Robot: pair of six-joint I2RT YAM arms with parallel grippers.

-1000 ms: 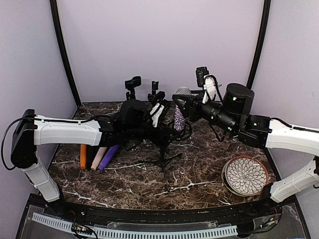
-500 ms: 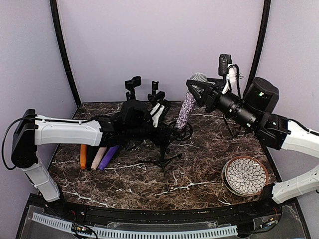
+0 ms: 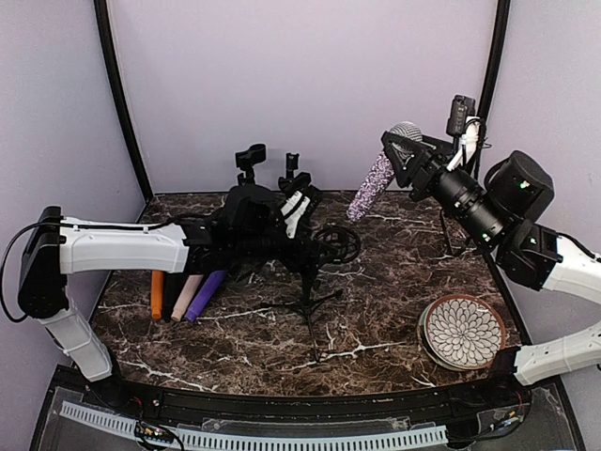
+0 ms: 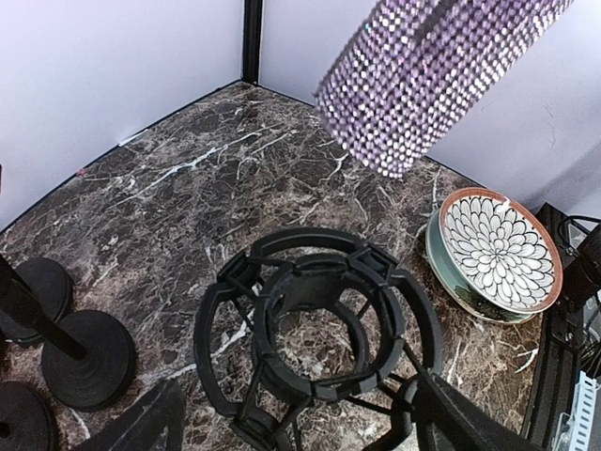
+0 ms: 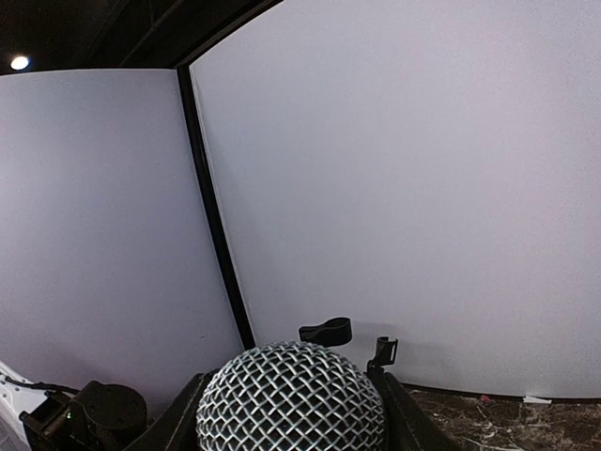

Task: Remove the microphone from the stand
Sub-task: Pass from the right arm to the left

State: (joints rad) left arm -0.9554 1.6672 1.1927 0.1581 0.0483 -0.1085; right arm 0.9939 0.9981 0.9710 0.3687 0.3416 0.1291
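The microphone (image 3: 373,185), with a purple glitter body and a silver mesh head (image 5: 291,395), hangs tilted in the air, clear of the stand. My right gripper (image 3: 411,162) is shut on it just below the head, with dark fingers (image 5: 406,421) on both sides. The black tripod stand (image 3: 310,296) stands mid-table, and its ring mount (image 4: 315,329) has nothing in it. My left gripper (image 4: 300,434) is open around the mount's lower part, its fingers (image 4: 141,425) set wide. The microphone's lower end (image 4: 423,85) hangs above the ring.
A flower-patterned plate (image 3: 462,331) sits at the front right. Orange (image 3: 157,293), beige (image 3: 185,299) and purple (image 3: 205,295) microphones lie at the left. Other stands rise at the back (image 3: 250,160). Round stand bases (image 4: 89,357) sit near the mount.
My right gripper has lifted the microphone up and to the right, out of the ring mount. My left gripper's jaws have widened a little; the stand has stayed put.
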